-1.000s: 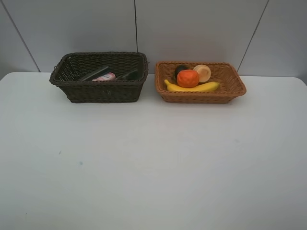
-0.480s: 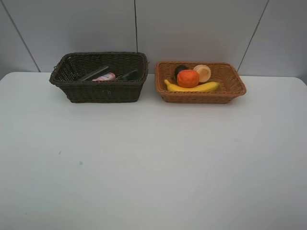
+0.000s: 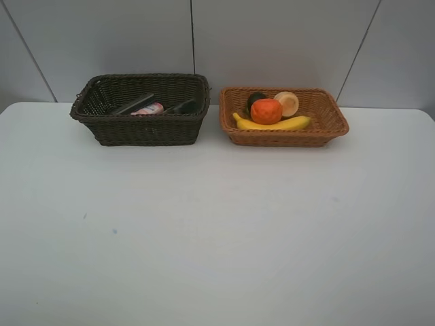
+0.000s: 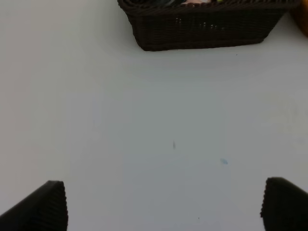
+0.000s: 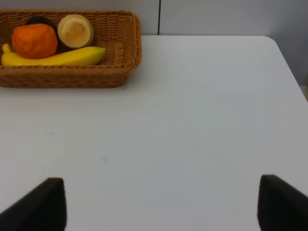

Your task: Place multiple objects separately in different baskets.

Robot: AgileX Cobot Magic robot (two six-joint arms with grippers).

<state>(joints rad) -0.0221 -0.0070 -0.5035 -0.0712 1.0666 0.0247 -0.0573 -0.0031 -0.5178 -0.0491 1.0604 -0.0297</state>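
Note:
In the exterior high view two baskets stand at the back of the white table. The dark brown basket [image 3: 146, 129] holds a pink bottle [image 3: 148, 109] and dark items I cannot tell apart. The light tan basket [image 3: 285, 138] holds a yellow banana [image 3: 272, 124], a wrinkled orange [image 3: 266, 111], a dark mangosteen [image 3: 255, 98] and a pale round fruit [image 3: 287, 103]. Neither arm shows in that view. My left gripper [image 4: 163, 207] is open over bare table, short of the dark basket [image 4: 202, 29]. My right gripper [image 5: 159, 204] is open, well back from the tan basket [image 5: 62, 77].
The white table [image 3: 217, 224] spreads from the baskets to the near edge. A grey panelled wall [image 3: 272, 41] rises just behind the baskets. The table's right edge [image 5: 288, 72] shows in the right wrist view.

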